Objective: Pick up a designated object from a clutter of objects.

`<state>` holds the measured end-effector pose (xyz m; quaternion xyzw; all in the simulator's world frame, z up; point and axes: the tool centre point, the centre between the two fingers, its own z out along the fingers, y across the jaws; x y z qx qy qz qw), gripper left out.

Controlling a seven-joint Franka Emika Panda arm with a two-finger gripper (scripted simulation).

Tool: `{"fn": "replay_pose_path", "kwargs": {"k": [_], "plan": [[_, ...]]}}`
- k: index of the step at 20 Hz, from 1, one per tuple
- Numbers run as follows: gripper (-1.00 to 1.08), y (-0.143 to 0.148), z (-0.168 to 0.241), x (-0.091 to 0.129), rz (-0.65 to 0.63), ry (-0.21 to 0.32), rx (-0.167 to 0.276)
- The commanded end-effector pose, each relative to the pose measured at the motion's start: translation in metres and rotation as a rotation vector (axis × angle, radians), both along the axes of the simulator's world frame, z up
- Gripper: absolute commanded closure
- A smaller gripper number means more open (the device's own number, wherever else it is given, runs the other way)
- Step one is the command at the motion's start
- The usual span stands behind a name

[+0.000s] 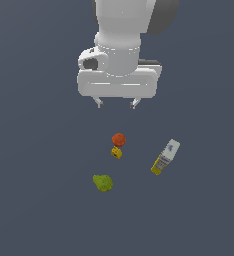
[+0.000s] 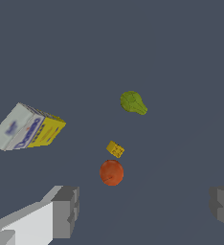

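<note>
The yellow-green pear-like fruit lies on the dark floor, nearest the front in the exterior view; it also shows in the wrist view. The orange-red ball and the small yellow cube sit close together behind it. The yellow-and-white box stands upright toward the exterior view's right. My gripper hangs high above the ball, open and empty, with its fingers spread wide.
The floor is a plain dark grey surface. Nothing else stands on it besides the four items.
</note>
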<state>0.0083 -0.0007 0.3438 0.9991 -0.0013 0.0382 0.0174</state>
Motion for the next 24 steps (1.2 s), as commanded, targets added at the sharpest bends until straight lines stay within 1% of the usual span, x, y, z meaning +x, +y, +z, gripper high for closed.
{"fn": "replay_pose_path", "kwargs": {"k": [1,6,12,18,24], "plan": [[-0.92,-0.002,0.002,0.001,-0.003,-0.003,0.000],[-0.92,-0.001,-0.001,0.002,0.005,-0.001,-0.001],[-0.92,-0.004,-0.012,0.014,0.045,0.006,-0.003],[-0.92,-0.010,-0.036,0.035,0.122,0.018,-0.007],[-0.92,-0.020,-0.077,0.064,0.239,0.036,-0.009]]}}
